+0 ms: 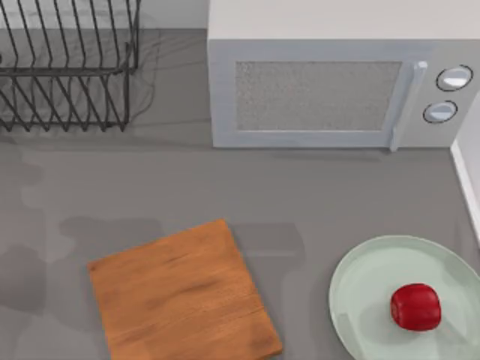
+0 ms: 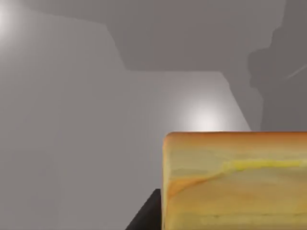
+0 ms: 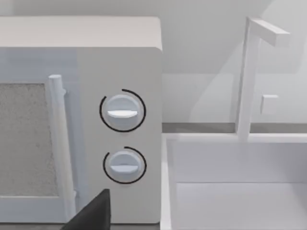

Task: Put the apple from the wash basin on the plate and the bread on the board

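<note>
The deep red apple (image 1: 415,306) rests on the pale mint-green plate (image 1: 360,285) at the table's front right. Left of the plate, the wooden board (image 1: 180,296) lies flat with nothing on it. The bread (image 2: 235,182), golden-orange with pale layered sides, looms very close in the left wrist view, held up against grey surfaces by my left gripper (image 2: 144,213), of which a dark edge shows beside it. In the right wrist view the white wash basin (image 3: 230,138) and its tap (image 3: 247,76) stand beside the microwave, with a dark part of my right gripper (image 3: 91,213) at the picture's edge.
A white microwave (image 1: 330,75) with two knobs stands at the back centre and right. A black wire dish rack (image 1: 67,67) is at the back left. The basin's white rim (image 1: 469,187) runs along the table's right edge.
</note>
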Robot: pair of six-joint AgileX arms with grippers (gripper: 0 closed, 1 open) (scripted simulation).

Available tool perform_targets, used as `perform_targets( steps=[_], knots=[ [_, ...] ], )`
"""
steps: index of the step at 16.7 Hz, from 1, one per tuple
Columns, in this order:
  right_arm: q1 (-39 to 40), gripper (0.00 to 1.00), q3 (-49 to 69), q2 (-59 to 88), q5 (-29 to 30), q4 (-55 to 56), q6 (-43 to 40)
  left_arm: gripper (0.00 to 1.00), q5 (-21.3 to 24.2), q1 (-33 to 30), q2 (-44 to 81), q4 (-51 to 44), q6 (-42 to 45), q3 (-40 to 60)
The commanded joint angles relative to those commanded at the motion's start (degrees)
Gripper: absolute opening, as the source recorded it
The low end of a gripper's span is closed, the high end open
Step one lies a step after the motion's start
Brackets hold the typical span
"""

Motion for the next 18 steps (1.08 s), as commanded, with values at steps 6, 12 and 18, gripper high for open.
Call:
perform_targets(
  steps=[6, 12, 18],
  knots=[
    [0.00, 1.00, 0.00, 0.00, 0.00, 0.00, 0.00, 0.00, -1.04, -4.62, 2.50, 2.12, -28.79, -2.21],
    [0.00, 1.00, 0.00, 0.00, 0.00, 0.00, 0.00, 0.00, -1.68, -13.32, 4.93, 3.55, -69.76, -5.01],
    [0.00, 1.00, 0.00, 0.00, 0.00, 0.00, 0.00, 0.00, -1.21, -25.50, 6.33, 3.52, -109.32, -6.53]
  ],
)
